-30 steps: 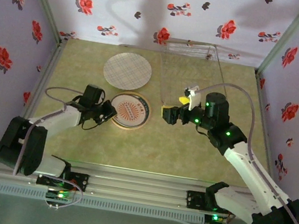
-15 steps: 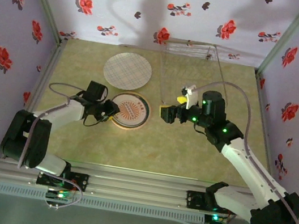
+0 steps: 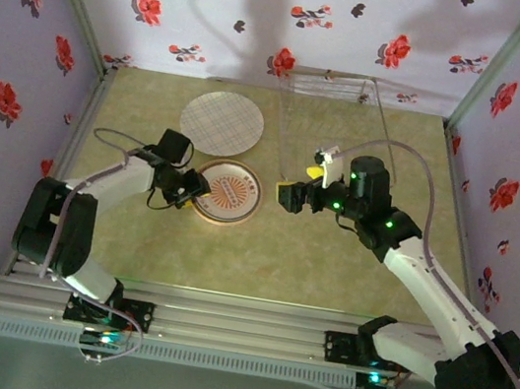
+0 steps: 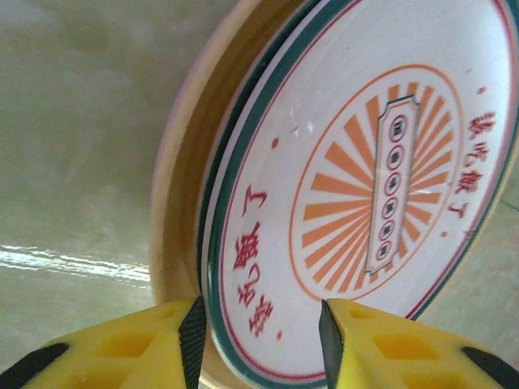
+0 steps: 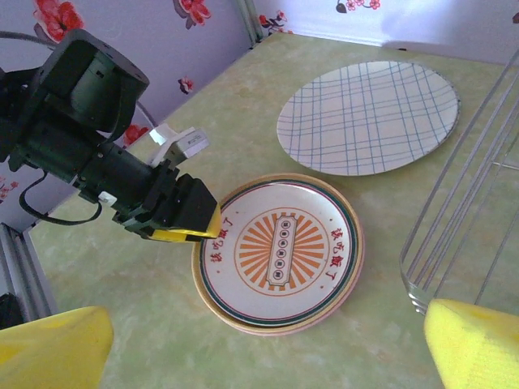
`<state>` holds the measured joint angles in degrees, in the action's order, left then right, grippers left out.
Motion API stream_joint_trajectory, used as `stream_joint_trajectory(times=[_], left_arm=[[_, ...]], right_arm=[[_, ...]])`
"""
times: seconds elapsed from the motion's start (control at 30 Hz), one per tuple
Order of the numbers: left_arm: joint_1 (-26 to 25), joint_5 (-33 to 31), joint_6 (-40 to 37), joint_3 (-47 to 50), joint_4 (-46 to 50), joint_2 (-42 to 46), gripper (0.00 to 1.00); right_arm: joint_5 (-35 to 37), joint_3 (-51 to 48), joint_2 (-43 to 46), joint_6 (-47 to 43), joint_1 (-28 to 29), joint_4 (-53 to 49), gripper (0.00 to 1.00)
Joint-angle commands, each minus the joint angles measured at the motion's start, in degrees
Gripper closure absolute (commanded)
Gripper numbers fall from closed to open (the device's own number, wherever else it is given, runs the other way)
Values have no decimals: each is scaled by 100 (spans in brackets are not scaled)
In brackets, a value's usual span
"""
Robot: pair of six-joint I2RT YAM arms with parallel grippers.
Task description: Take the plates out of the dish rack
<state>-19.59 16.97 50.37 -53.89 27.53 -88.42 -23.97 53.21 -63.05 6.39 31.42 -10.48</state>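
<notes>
Spreading under both arms is a glossy, pale green marbled table (image 3: 308, 263), boxed in by lilac walls (image 3: 270, 16) printed with red flowers. The wire rack (image 3: 329, 78) stands at the back right. The grid plate (image 3: 221, 122) lies flat just left of it. Nearer the arms, the sunburst plate (image 3: 231, 190) rests face up inside a peach-rimmed lower plate (image 4: 174, 203). From above the pair reads almost as one disc. The left wrist view separates the two rims and picks out the green band and red lettering around the orange rays. The right wrist view takes in both plate spots, the rack's curved front corner and the left arm together. The left gripper (image 3: 193, 186) sits at the stack's left edge. Its yellow jaws are parted, with the sunburst plate's rim in line with the gap and no pinch visible. The right gripper (image 3: 290, 197) hangs just right of the stack, near the rack's front left corner, jaws spread wide and holding nothing.
</notes>
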Motion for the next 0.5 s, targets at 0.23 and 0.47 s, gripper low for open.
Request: stream_joint_trajectory(times=[0.23,0.47], left_arm=[[-9,-729,-352,-538,965,1,50],[-10,-1678,-378,-705,1274,1086,0]], right_arm=[[687,279,116,-68,35,97,1],[4754,105,1109,-21,24,-225,1]])
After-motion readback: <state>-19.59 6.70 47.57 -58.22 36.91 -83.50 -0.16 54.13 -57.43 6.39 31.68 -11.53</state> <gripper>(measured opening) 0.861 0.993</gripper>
